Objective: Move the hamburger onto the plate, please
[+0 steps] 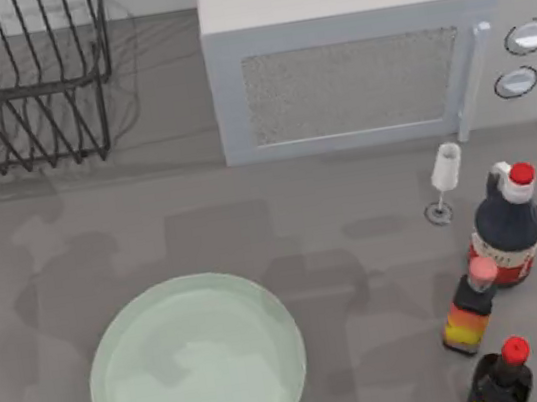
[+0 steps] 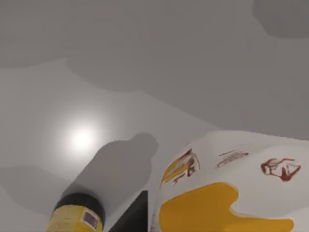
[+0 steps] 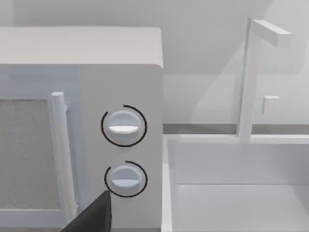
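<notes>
Plate (image 1: pixel 117 335) lies in the lower left of the top view, pale green and bare, so you have the whole dish to aim for. The dish rack (image 1: pixel 24 86) stands in the upper left, the microwave (image 1: pixel 350 67) in the upper middle, and a wine glass (image 1: pixel 444 180) and a dark red-capped bottle (image 1: pixel 509 231) cluster at the right edge, well apart from the plate. In the left wrist view the hamburger (image 2: pixel 231 183) sits very close to the camera, a whitish lump with a yellow patch and dark red prints, just beside a dark wedge of the left gripper (image 2: pixel 131 218) and near a yellow black-capped bottle (image 2: pixel 77 216). You cannot tell whether that claw is clenched, released or grasping it. In the right wrist view the right gripper (image 3: pixel 91 217) faces the microwave's knobs (image 3: pixel 123 126), parked; its state cannot be told either. Confirm a firm hold on the hamburger, carry it level clear of the bottle, and let go low over the plate's middle.
</notes>
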You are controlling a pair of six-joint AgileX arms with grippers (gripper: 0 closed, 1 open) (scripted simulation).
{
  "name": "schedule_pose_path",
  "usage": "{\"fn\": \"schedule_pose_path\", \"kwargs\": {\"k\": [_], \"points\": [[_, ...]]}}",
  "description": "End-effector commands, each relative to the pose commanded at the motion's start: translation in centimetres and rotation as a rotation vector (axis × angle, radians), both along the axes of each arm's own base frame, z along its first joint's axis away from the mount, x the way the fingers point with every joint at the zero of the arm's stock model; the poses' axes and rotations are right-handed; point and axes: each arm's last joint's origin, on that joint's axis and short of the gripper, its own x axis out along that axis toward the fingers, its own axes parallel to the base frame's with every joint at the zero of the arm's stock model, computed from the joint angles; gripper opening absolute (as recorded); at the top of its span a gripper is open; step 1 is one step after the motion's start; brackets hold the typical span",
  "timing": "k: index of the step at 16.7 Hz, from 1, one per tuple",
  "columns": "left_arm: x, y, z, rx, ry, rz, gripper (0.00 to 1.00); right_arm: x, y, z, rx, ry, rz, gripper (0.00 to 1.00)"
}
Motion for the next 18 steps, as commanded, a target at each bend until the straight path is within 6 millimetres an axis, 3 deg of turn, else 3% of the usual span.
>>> {"fn": "schedule_pose_path", "kwargs": {"k": [4, 9, 13, 18], "points": [[-0.4, -3.2, 2.0, 0.066, -0.075, -0.402, 0.00, 0.0, 0.0, 0.0, 0.000, 0.000, 0.000, 1.00], [-1.8, -8.5, 3.1, 0.169, -0.093, -1.147, 0.00, 0.0, 0.0, 0.0, 0.000, 0.000, 0.000, 1.00], [-3.5, -12.4, 2.1, 0.209, -0.036, -1.845, 0.00, 0.0, 0.0, 0.0, 0.000, 0.000, 0.000, 1.00], [-6.0, -16.8, -0.6, 0.141, 0.050, -2.663, 0.00, 0.0, 0.0, 0.0, 0.000, 0.000, 0.000, 1.00]]}}
